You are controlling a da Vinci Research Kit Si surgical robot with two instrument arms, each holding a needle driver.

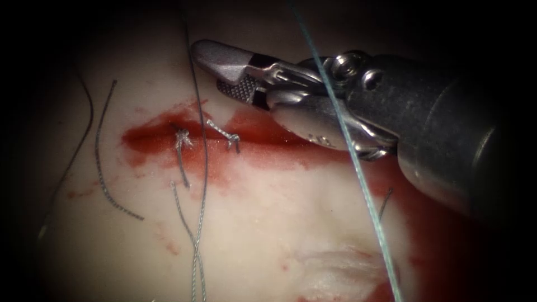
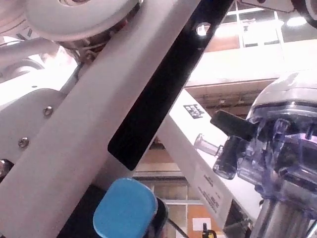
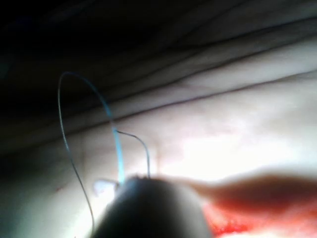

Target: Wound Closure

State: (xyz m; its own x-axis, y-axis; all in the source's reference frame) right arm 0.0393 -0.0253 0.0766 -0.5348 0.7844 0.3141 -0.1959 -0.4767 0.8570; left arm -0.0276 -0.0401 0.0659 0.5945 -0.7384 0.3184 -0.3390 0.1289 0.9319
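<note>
Item: my right tool (image 1: 235, 75), entering from the right and lying over the right end of the cut (image 1: 168, 127); jaws parted, the toothed face of one showing, nothing gripped between them. Item: tissue (image 1: 268, 223), pale, with red fluid (image 1: 263, 148) spread along the cut, whose long axis runs roughly left to right across the endoscope view. Item: two knotted stitches, one (image 1: 182, 138) toward the left end of the cut and one (image 1: 226, 134) just right of it; I judge that stretch closed, while the part under and beyond my tool is hidden, so what is left I cannot tell. Item: cut ends of thread (image 1: 114, 196) loose on the tissue left of and below the cut, lying mostly up and down. Item: pale blue-green thread (image 1: 358, 173), running steeply from top to bottom in front of my tool's wrist, held by nothing I can make out. Item: needle, not located.
</note>
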